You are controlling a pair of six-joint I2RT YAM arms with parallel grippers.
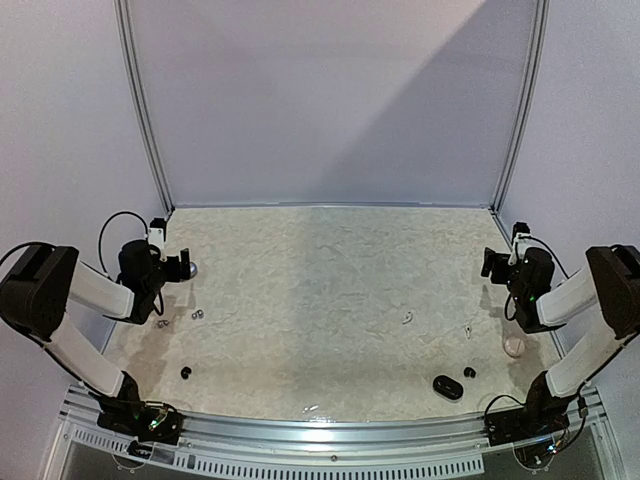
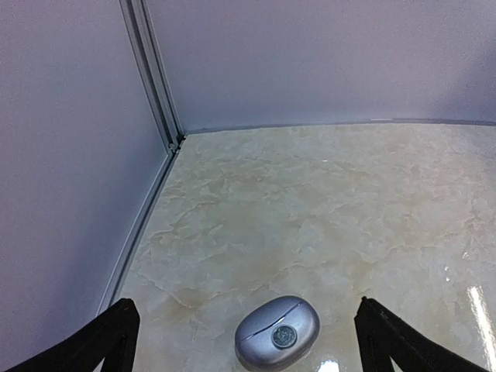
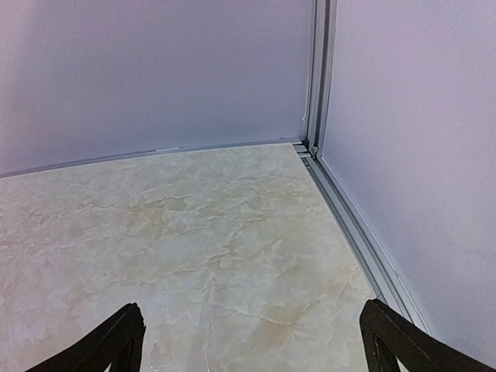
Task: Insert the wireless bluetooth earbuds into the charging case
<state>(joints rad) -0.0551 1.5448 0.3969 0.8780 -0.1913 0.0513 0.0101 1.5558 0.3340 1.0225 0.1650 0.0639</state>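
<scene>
Silver case (image 2: 277,333) near left wall (image 2: 70,194)

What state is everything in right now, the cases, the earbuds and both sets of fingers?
silver case: closed, lying flat on the table, untouched.
black case: lying on the table; too small to tell if open or closed.
pale case: lying on the table; lid state cannot be told.
earbuds: loose, scattered, none in a case.
left fingers: open, empty.
right fingers: open, empty.
</scene>
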